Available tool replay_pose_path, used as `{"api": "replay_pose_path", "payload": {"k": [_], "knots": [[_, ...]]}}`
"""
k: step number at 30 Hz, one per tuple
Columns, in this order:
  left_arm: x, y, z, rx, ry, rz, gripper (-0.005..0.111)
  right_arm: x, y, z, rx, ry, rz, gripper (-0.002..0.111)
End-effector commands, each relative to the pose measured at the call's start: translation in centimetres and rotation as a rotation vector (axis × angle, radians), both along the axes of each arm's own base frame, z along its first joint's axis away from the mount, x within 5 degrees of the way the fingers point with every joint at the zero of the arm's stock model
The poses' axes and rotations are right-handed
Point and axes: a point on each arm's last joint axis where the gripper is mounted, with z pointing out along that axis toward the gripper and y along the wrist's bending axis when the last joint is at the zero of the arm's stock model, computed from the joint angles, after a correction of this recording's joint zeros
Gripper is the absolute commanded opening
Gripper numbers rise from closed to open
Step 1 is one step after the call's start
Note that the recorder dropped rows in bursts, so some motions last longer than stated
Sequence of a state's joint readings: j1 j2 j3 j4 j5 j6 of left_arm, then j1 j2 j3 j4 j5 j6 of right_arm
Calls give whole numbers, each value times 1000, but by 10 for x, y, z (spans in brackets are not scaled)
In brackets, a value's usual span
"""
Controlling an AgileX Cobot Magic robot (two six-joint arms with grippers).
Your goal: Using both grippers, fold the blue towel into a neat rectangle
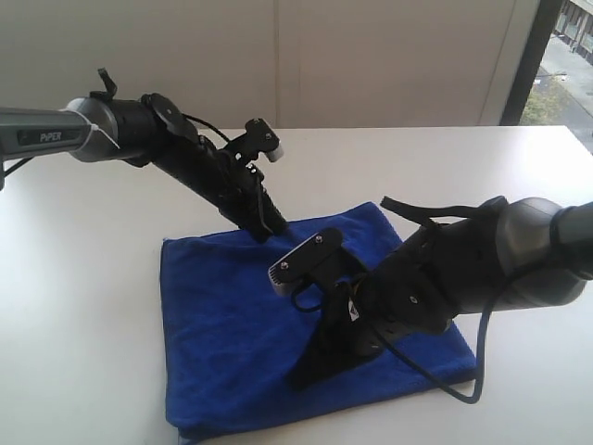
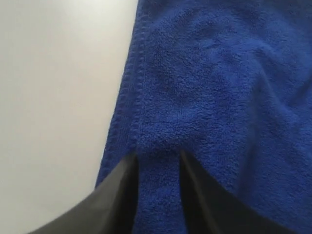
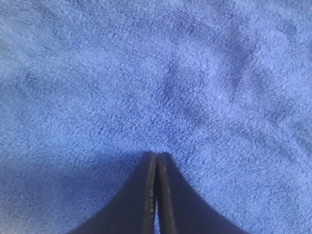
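Towel (image 1: 232,343) lies flat on the table (image 1: 74,306), looks folded once, near edge a bit uneven. Right gripper (image 1: 301,378): fingers together, tip down mid-towel, holding nothing. Left gripper (image 1: 269,227) at the far hem (image 2: 139,73): fingers apart, cloth between, not pinched. Advice: lift left straight up so the hem doesn't drag, and let right pin.

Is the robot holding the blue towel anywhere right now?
Nothing looks held. The left end effector stands open over the royal-blue microfibre towel near its stitched edge; the right end effector is shut, its tip on the towel, away from the edges.
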State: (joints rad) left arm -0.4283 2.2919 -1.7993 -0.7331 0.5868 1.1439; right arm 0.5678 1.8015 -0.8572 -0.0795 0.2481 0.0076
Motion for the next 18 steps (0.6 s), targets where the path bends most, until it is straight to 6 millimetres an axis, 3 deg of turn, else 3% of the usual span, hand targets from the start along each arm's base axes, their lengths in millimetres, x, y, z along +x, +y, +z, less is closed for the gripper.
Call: {"api": "replay_pose_path", "payload": {"k": [1,8,13,18], "knots": [[-1,-3,-9,-2,24,-15,44,-1,-1,10,7,-14,3,0],[0,-3,-9,-2,17,-10,44,-11,-12,46,-90,53,9,0],[1,-2,-9,-2,6,-2,43,-6,-20,43,-115,82,-18,0],[1,-2,-9,-1,3,0,38,1,-16,31,-92,58,-15,0]]}}
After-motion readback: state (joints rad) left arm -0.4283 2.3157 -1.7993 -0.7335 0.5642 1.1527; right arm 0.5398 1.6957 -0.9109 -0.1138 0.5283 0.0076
